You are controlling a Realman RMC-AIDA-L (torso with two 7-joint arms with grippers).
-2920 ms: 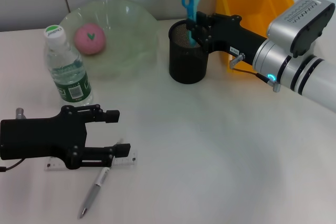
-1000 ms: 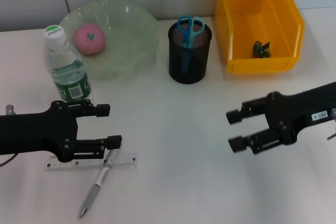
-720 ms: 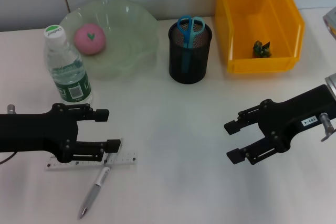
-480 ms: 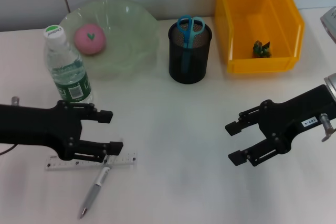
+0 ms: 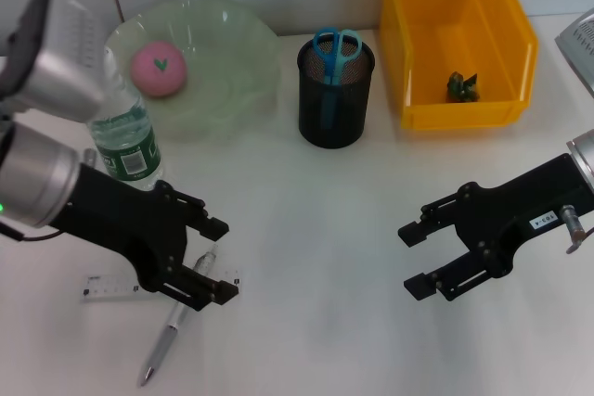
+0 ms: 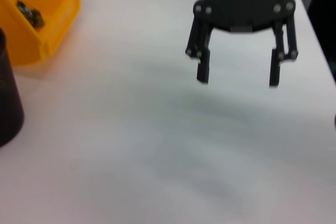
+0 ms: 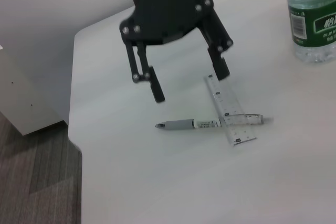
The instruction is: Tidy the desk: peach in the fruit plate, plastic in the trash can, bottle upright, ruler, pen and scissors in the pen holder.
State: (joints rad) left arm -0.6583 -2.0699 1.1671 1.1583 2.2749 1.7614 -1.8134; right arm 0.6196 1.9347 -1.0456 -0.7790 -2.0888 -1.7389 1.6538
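The left pincer (image 5: 215,260) is hovering with jaws spread directly over the pen (image 5: 172,326) and ruler (image 7: 229,109), which are lying crossed beneath it, probably lining up a pick. The right pincer (image 5: 415,260) is waiting far across the table (image 5: 316,229), jaws apart and empty.

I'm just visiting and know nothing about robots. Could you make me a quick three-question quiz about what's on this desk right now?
1. True or false: the scissors stand in the pen holder.
2. The peach sits in: A) the yellow bin, B) the fruit plate, C) the pen holder.
3. Which two items lie crossed under the left gripper?

Key: 1. True. 2. B. 3. The ruler and the pen; the pen lies across the ruler. The right gripper hangs open, holding nothing.
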